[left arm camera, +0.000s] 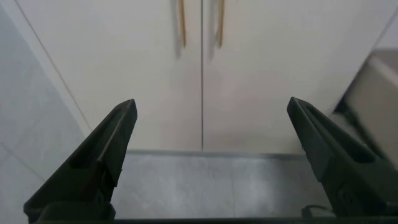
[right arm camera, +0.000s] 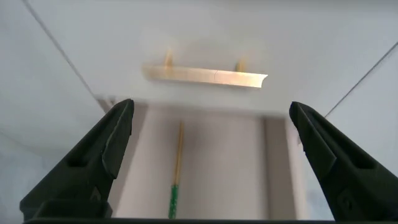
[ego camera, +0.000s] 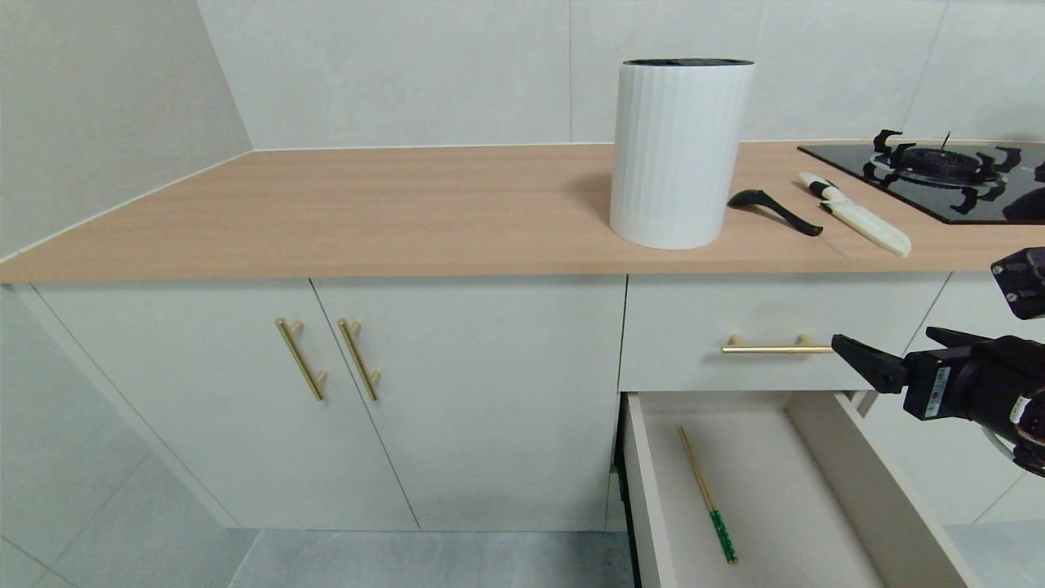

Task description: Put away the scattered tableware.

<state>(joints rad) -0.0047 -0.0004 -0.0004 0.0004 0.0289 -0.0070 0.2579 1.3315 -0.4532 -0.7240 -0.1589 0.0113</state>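
Already put away: chopsticks (ego camera: 707, 494), lying lengthwise on the floor of the open drawer (ego camera: 857, 482), green tips toward the front, nearer its left wall. Nothing else in there as far as can be seen.

Left out on the counter (ego camera: 367, 212): black spoon (ego camera: 774, 211) and white knife (ego camera: 857, 215), near each other but not touching, between the white holder (ego camera: 680, 151) and the stove (ego camera: 939, 175).

By that count, about a third done: one item stowed, two to fetch, then probably the drawer to shut.

Right gripper (ego camera: 882, 336): fingers spread wide, nothing between them, in front of the upper drawer's handle (ego camera: 775, 349) and above the open drawer.

Left gripper (left arm camera: 211, 102): also spread wide and empty, held low, pointing at the cabinet doors (left arm camera: 261, 74) near the floor, well away from spoon and knife.

Likely call for the next move: up to counter height for the spoon or knife.
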